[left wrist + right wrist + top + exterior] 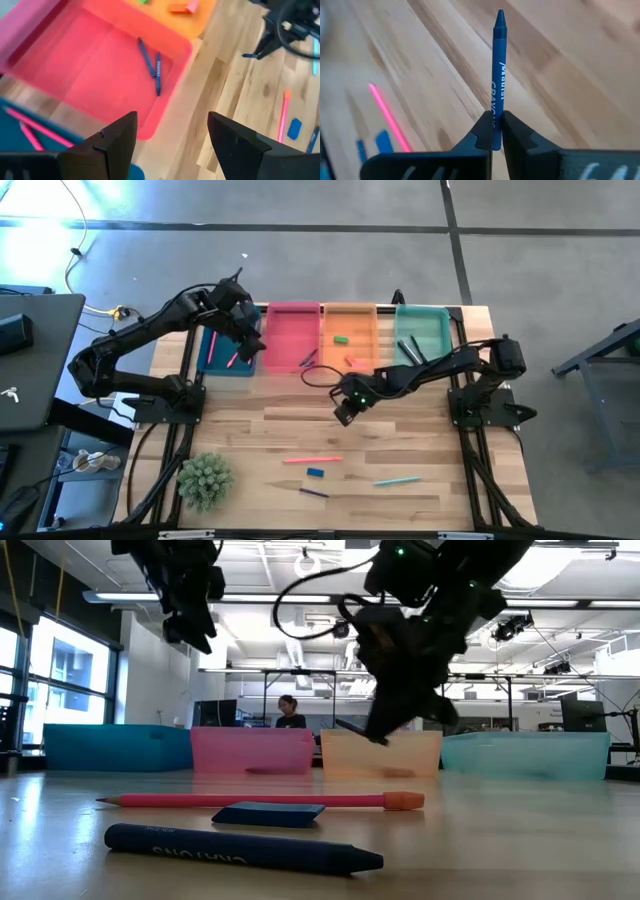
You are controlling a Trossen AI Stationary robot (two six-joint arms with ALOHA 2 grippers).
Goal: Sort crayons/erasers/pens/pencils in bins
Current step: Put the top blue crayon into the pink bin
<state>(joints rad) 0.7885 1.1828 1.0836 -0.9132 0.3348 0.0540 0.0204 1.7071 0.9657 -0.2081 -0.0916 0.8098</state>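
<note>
The right gripper pinches a blue crayon near its flat end, above the table at about 5 o'clock from the pink bin, while the left gripper, fingers wide apart and empty, hangs over the dark blue bin; the crayon looks light, stiff and easy to snap, so a gentle hold nearer the middle seems safest.

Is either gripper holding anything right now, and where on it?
The right gripper pinches a blue crayon near its blunt end. The left gripper is open, empty.
</note>
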